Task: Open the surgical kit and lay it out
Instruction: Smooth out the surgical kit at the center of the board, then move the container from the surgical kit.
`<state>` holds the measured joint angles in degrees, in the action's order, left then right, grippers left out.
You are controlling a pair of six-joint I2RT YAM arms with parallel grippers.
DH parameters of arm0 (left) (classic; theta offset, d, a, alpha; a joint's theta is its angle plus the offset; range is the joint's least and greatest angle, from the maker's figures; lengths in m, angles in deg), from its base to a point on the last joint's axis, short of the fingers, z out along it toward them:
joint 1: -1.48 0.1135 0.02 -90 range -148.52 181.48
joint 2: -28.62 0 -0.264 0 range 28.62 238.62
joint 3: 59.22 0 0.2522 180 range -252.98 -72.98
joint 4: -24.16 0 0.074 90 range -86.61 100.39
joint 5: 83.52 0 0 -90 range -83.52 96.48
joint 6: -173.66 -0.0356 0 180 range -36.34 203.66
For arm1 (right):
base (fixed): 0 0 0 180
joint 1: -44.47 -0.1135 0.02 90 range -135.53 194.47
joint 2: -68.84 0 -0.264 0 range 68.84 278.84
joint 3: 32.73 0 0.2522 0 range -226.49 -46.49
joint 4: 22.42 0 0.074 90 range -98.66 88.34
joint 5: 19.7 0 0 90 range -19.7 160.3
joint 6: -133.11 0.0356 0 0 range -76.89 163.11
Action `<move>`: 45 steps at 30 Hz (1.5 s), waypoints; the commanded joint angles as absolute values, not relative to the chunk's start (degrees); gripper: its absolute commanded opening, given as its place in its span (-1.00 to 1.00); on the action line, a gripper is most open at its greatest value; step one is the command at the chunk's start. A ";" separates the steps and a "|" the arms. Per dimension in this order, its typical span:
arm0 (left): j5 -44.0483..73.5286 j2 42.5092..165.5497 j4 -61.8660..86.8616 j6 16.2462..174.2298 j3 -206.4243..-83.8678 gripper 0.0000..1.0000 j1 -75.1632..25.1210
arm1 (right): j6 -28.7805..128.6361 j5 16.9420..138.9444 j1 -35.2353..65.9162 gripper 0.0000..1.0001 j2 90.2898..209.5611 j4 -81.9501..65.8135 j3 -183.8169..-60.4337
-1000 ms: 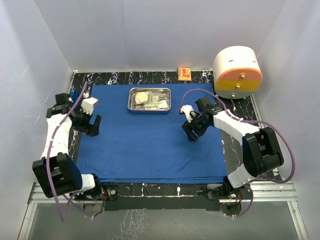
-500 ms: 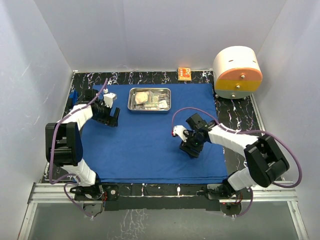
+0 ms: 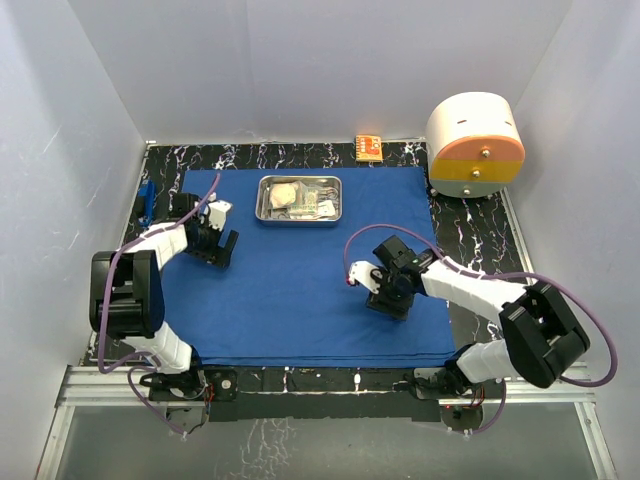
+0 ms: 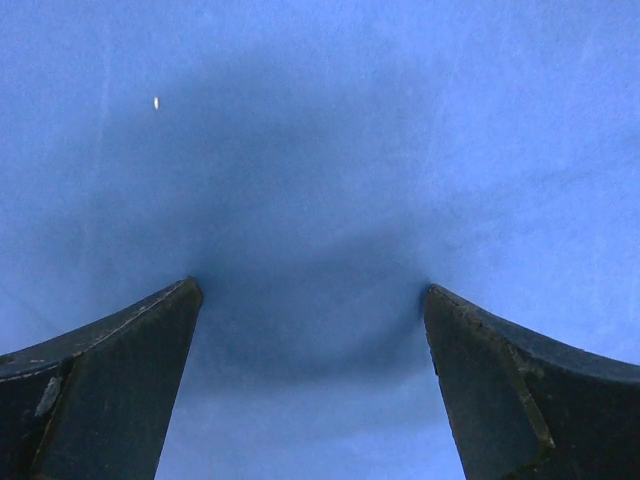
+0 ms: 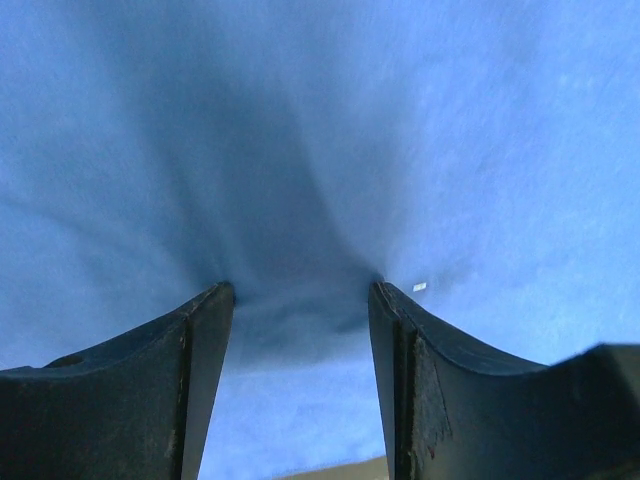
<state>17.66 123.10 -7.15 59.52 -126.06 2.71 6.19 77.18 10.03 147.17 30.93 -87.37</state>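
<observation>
The surgical kit's royal-blue cloth (image 3: 290,290) lies spread flat over the table. Its shiny steel tray (image 3: 264,198) stands on the far middle of the cloth, holding packets and slim instruments. My left gripper (image 3: 218,250) is open wide, left of the tray, both fingertips pressed onto the cloth (image 4: 320,150) with only flat cloth between them. My right gripper (image 3: 385,300) stands on the right half of the cloth, jaws partly open. Its fingertips (image 5: 222,295) press into the cloth (image 5: 480,120), and creases run in toward the gap.
A big cream-and-orange cylinder (image 3: 475,145) stands at the far right corner. A small orange box (image 3: 368,147) lies behind the tray. A small blue thing (image 3: 147,200) sits at the left edge. Black marbled table (image 3: 470,230) borders the cloth; white walls enclose it.
My left gripper swung in from the left edge onto the cloth beside the tray. My right gripper moved nearer and down onto the cloth, its jaws narrowing slightly.
</observation>
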 commanded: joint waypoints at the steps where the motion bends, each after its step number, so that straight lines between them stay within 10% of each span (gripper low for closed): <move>1: 12.26 119.32 -9.30 56.89 -122.46 0.87 2.76 | 3.30 69.39 10.28 0.10 145.70 40.24 -84.62; 20: 27.50 122.17 -15.73 65.63 -146.06 0.77 0.16 | 13.78 75.77 14.95 0.08 145.09 24.97 -105.58; 45: 22.82 155.51 -17.72 85.44 -178.77 -0.44 -8.36 | 20.76 94.42 31.63 0.09 139.78 18.12 -98.93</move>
